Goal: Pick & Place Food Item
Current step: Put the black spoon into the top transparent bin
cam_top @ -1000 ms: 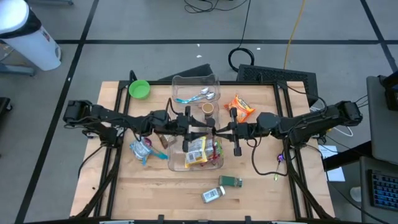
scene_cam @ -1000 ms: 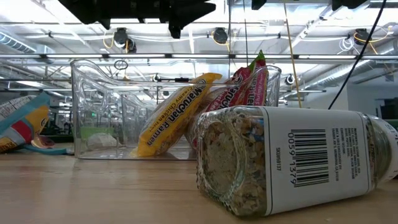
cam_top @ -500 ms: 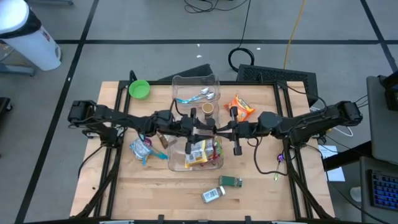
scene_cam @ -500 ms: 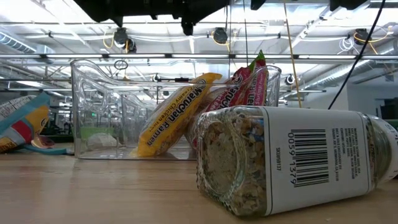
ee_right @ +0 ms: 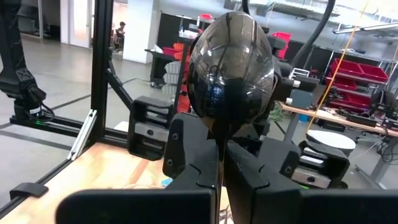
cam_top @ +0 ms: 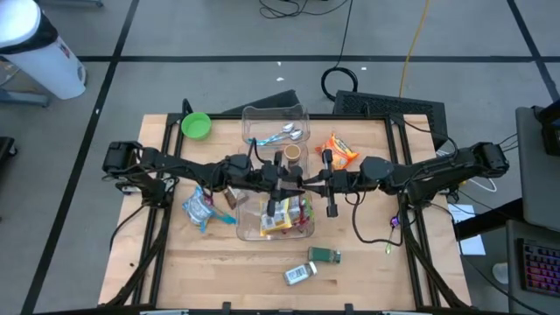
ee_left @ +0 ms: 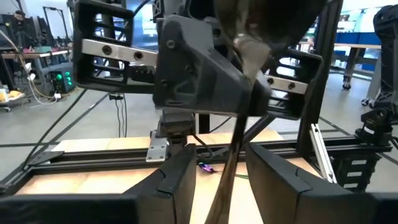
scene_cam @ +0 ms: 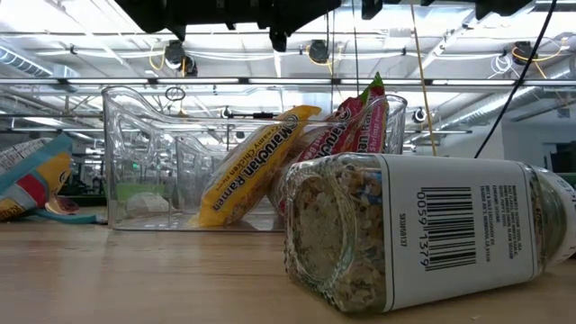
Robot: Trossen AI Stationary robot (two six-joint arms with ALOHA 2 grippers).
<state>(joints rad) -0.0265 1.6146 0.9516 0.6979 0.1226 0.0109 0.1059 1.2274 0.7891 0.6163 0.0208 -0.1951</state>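
left gripper (cam_top: 282, 179) over bin (cam_top: 302, 229), closing around thin stiff handle of ladle, not yet pinching. right gripper (cam_top: 308, 185) clamped on ladle (ee_right: 230, 68): smooth, slippery; hold handle.

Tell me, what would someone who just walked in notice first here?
Probably the two dark arms stretched across the wooden table until they almost meet above a clear plastic bin stuffed with bright snack packets. The right pincer is shut on the handle of a shiny black spoon. Up close at table height, a jar of seasoning lies on its side in front of the bin.
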